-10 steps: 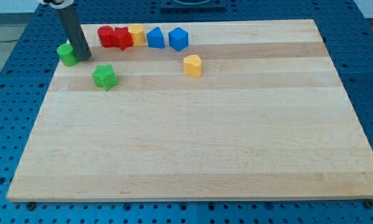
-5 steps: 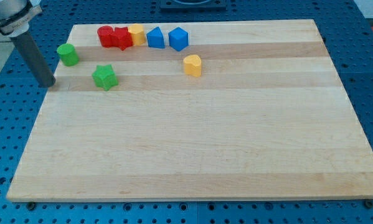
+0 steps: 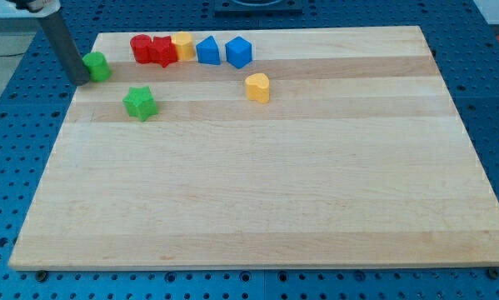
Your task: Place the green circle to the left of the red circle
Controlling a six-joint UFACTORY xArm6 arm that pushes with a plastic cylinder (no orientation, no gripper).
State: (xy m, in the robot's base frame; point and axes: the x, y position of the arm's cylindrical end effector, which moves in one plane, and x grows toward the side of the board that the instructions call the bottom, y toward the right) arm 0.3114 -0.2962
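Note:
The green circle [image 3: 97,66] stands near the board's top left corner. My tip [image 3: 81,81] touches its left side, with the dark rod rising to the view's top left. The red circle [image 3: 141,47] stands to the right of the green circle and a little higher, at the left end of a row along the top edge. A small gap lies between the green circle and the red circle.
The row continues rightward with a red star-like block [image 3: 162,51], a yellow block [image 3: 182,45], and two blue blocks [image 3: 207,50] [image 3: 239,52]. A green star [image 3: 139,102] lies below the green circle. A yellow heart-like block [image 3: 257,87] sits mid-top. The board's left edge [image 3: 66,125] is close.
My tip swung from the green circle's right side, round below it, to its left side. The green circle has slid a little to the right and up, toward the red circle.

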